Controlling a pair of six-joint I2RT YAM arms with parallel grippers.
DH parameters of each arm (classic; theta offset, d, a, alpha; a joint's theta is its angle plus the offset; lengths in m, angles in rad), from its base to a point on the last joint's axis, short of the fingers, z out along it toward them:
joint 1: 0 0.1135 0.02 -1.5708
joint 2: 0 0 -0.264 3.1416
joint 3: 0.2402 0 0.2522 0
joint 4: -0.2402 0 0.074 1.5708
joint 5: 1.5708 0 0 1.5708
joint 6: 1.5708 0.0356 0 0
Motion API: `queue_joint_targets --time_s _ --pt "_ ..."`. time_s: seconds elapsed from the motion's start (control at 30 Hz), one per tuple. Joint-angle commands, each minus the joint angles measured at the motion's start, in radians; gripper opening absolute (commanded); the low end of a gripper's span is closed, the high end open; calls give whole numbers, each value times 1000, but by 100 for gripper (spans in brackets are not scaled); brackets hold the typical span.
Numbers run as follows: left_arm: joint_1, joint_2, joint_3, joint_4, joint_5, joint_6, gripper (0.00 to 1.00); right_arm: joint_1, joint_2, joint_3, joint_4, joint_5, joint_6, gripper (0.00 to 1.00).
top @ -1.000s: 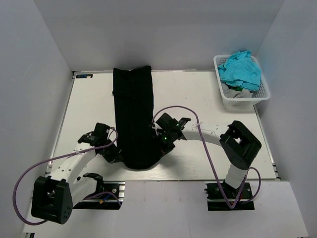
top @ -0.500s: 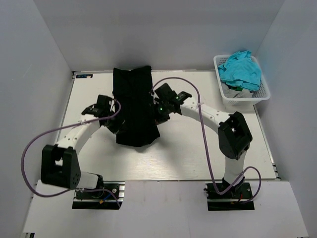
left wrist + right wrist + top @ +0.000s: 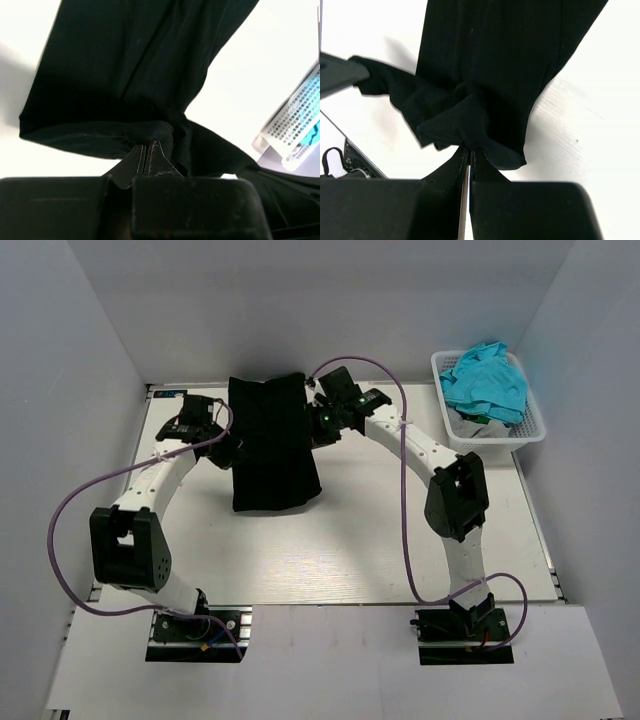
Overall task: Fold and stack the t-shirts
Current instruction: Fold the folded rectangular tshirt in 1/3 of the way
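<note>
Top external view: a black t-shirt is held up by both grippers above the white table, well to the left of the white basket, which stands at the table's far right corner. The shirt's far end is about level with the basket. Its near end lies closer to the arm bases than the basket does, and flares a little wider. A teal t-shirt is heaped in the basket, rising above its rim.

Both arms reach out to the black t-shirt and meet it about halfway along its length. The right gripper is at the edge facing the basket and the left gripper is at the edge turned away from it.

On the left wrist camera the jaws are pressed together with only a hairline between them, pinching a bunched lump of black cloth. The rest of the cloth spreads away beyond the fingertips, and the basket's perforated wall shows at the right of that picture. The right wrist camera shows the same thing — jaws closed tight on a gathered fold of the black cloth, with creases fanning out from the pinch.

The pinched edges are raised off the table.
</note>
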Motion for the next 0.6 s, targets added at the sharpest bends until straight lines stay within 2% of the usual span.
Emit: queue_joint_targets --time_s 0.0,0.13,0.33,0.57 --pt "27 18 56 20 -10 26 0 -23 40 60 61 -43 -16 0" --pt "49 41 79 43 -20 26 0 -40 83 103 91 -61 -14 0" --pt "67 91 88 94 -14 49 0 -43 120 97 235 -112 -5 0" --pt "67 183 186 94 -23 91 0 -63 140 69 349 -55 27 0"
